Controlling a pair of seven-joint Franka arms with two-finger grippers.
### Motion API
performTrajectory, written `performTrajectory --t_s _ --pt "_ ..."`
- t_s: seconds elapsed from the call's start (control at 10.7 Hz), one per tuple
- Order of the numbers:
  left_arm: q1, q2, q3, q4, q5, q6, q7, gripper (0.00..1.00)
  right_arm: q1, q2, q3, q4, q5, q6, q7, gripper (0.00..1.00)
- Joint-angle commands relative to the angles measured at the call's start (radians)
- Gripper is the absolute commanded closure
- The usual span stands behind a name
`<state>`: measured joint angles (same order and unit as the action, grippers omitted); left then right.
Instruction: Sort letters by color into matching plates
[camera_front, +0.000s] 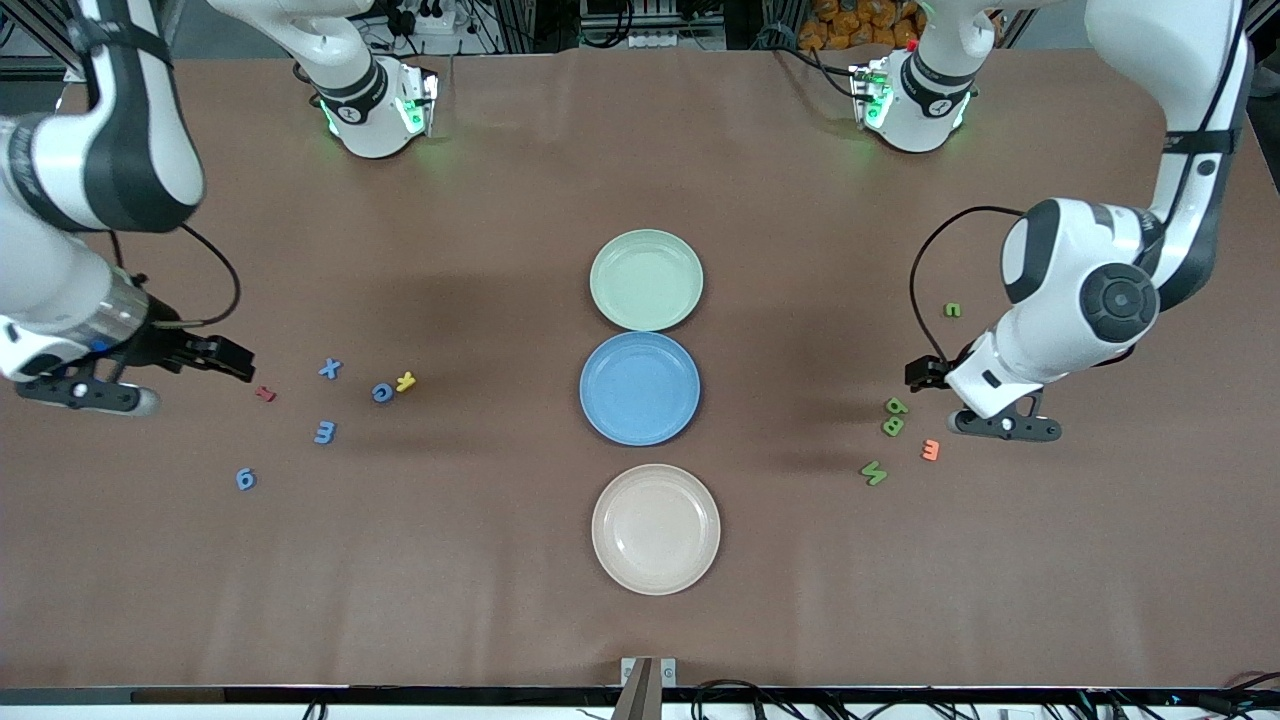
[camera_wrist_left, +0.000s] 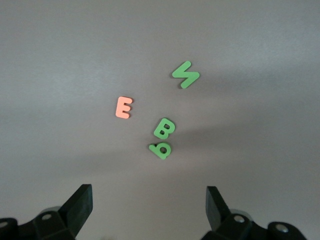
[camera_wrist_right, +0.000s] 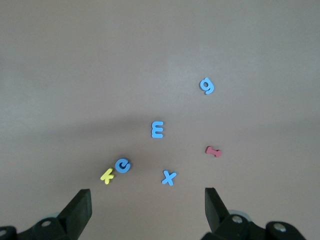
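Observation:
The pale green plate (camera_front: 646, 280), blue plate (camera_front: 640, 388) and cream plate (camera_front: 655, 528) stand in a row mid-table, all empty. Blue letters X (camera_front: 330, 368), C (camera_front: 382, 392), E (camera_front: 325, 432) and 9 (camera_front: 246, 479) lie toward the right arm's end with a yellow K (camera_front: 405, 380) and a red piece (camera_front: 265, 394). My right gripper (camera_front: 232, 360) hovers open and empty over the table beside them (camera_wrist_right: 148, 200). Green letters (camera_front: 893, 426) and an orange E (camera_front: 930, 450) lie toward the left arm's end. My left gripper (camera_front: 922, 372) hovers open and empty beside them (camera_wrist_left: 149, 200).
One small green letter (camera_front: 952, 310) lies apart, farther from the front camera than the other green ones. In the left wrist view the green B (camera_wrist_left: 164, 128) lies close to another green piece (camera_wrist_left: 161, 149). In the right wrist view the yellow K (camera_wrist_right: 107, 175) lies close to the blue C (camera_wrist_right: 122, 164).

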<state>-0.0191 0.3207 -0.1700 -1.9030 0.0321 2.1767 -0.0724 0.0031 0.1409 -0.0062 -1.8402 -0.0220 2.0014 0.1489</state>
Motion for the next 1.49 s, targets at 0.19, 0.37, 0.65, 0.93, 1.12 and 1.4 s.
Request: performTrajectory --t_s 0.19,0.37,0.65,0.93,1.12,1.4 --pt "-0.001 0.073 -0.002 -0.097 0.108 0.216 0.014 0.0 -0.066 -0.017 0.0 -0.353 0.159 0.353 0.021 0.0" --pt "-0.001 0.107 -0.002 -0.102 0.109 0.254 0.014 0.0 -0.077 0.002 0.0 -0.399 0.224 0.396 0.052 0.0" --pt "-0.015 0.112 -0.002 -0.185 0.112 0.362 0.016 0.0 -0.074 0.08 -0.002 -0.401 0.223 0.427 0.15 0.0" --pt "-0.024 0.107 -0.002 -0.205 0.187 0.362 0.014 0.0 -0.077 0.153 -0.003 -0.413 0.221 0.508 0.164 0.0" --pt "-0.025 0.11 -0.003 -0.205 0.225 0.364 0.014 0.0 -0.075 0.201 -0.003 -0.415 0.223 0.549 0.181 0.0" --pt "-0.03 0.115 -0.017 -0.206 0.261 0.373 0.016 0.02 -0.075 0.218 -0.005 -0.438 0.221 0.582 0.181 0.0"
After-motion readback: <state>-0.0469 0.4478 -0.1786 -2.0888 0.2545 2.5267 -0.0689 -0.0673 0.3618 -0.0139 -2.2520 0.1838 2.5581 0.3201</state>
